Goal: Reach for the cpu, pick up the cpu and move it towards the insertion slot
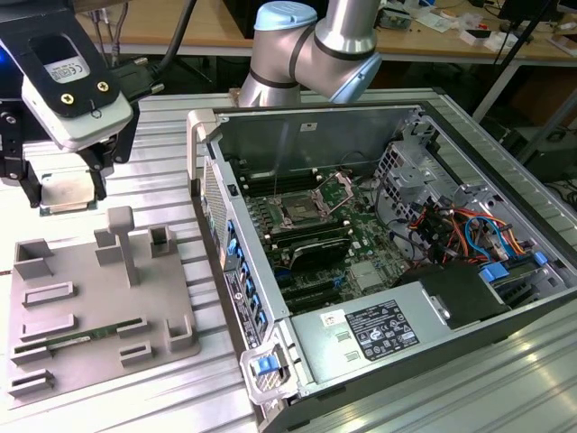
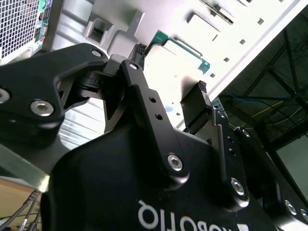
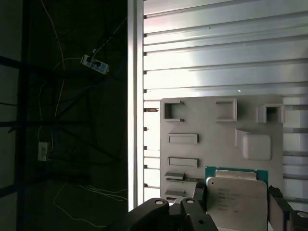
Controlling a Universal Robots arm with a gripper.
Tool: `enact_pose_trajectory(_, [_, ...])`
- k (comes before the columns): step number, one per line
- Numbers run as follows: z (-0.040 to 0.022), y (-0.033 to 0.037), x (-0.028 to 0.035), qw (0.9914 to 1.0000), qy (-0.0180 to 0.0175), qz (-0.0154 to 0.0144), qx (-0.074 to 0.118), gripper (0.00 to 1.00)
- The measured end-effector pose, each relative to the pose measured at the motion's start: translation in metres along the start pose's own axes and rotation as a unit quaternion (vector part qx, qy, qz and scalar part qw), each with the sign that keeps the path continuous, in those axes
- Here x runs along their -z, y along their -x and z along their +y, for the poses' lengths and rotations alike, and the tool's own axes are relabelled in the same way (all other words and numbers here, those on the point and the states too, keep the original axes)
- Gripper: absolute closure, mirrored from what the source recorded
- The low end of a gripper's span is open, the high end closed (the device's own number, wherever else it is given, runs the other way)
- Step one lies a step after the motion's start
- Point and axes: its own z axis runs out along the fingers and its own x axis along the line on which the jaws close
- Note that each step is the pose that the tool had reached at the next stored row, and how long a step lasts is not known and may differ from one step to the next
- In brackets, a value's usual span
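Exterior view: at the exterior view's left, your gripper (image 1: 63, 183) hangs over the ribbed aluminium bench (image 1: 171, 149), just past the far edge of a grey moulded tray (image 1: 99, 280). The cpu (image 1: 68, 194) sits level between its black jaws. In the first wrist view the jaws stand either side of the cpu (image 3: 236, 197) and appear to press on two opposite edges, so you can take them as closed on the chip. The chip is thin, flat and square. It has a pale brushed-metal face with a narrow green board edge showing around it, and it looks rigid and light. It seems held clear of the tray (image 3: 211, 130), a matte plastic plate of raised blocks and shallow pockets, one of which holds a long green memory stick (image 1: 77, 340). By my reading the pick-up is done and the carry has barely begun. The insertion slot (image 1: 297, 214), a dark square socket with a shiny metal frame and a wire lever, lies well apart inside the open steel computer case (image 1: 306, 135). Reaching it calls for a level carry over the case wall, with the chip kept flat and square to the socket.
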Motion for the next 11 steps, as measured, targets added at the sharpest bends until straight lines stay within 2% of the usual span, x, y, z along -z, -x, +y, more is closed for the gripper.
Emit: enact_pose_trajectory(11, [-0.0001,0.0073,0.0,1.0,0.0,0.0,0.0,0.45])
